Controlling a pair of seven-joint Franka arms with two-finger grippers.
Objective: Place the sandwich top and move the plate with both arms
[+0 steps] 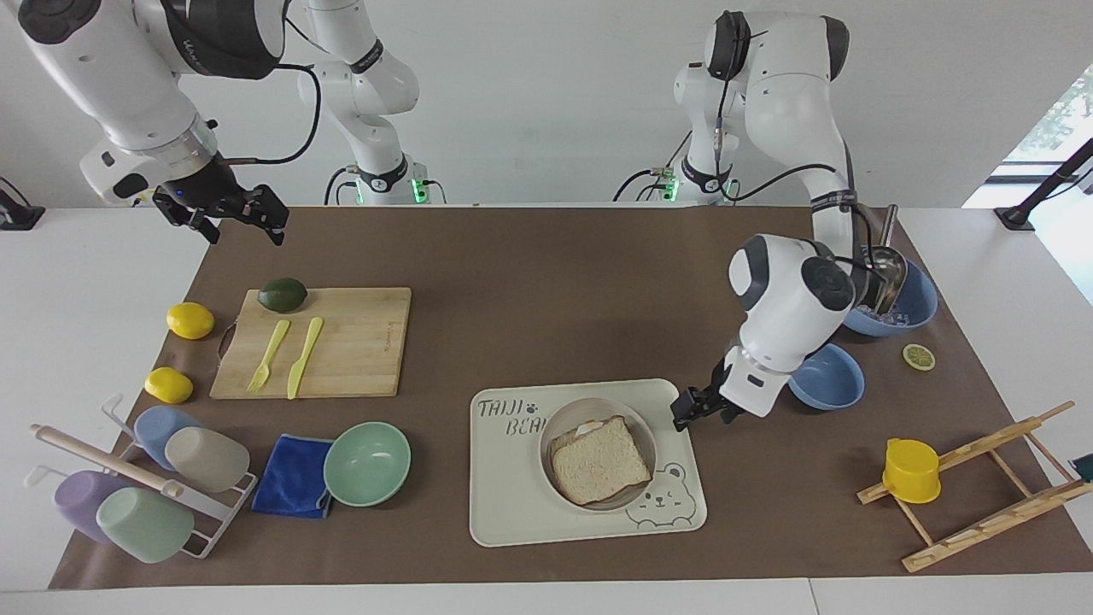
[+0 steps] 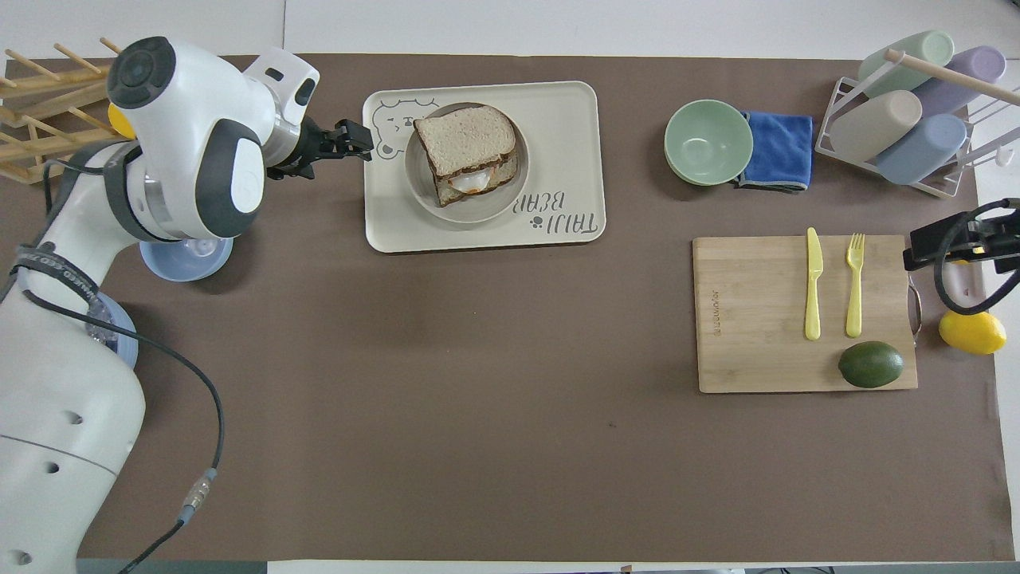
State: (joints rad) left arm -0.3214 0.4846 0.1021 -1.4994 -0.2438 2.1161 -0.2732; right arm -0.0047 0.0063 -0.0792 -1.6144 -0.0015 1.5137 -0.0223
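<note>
On the bear-print tray (image 1: pixel 512 504) (image 2: pixel 558 119) sits the plate (image 1: pixel 551 427) (image 2: pixel 418 171), sandwich top (image 1: pixel 598 461) (image 2: pixel 466 131) lying flat over the egg toast (image 2: pixel 472 179) inside it, touching no gripper. Left gripper (image 1: pixel 693 408) (image 2: pixel 351 143) hangs just over the tray's edge at the left arm's end, beside the plate but apart from it, holding nothing; its fingers are spread wide. Right gripper (image 1: pixel 243 213) (image 2: pixel 936 247) waits up in the air over the table edge near the cutting board (image 1: pixel 341 350) (image 2: pixel 757 319), fingers spread, empty. 2 blue bowls (image 1: pixel 832 380) sit under the left arm.
</note>
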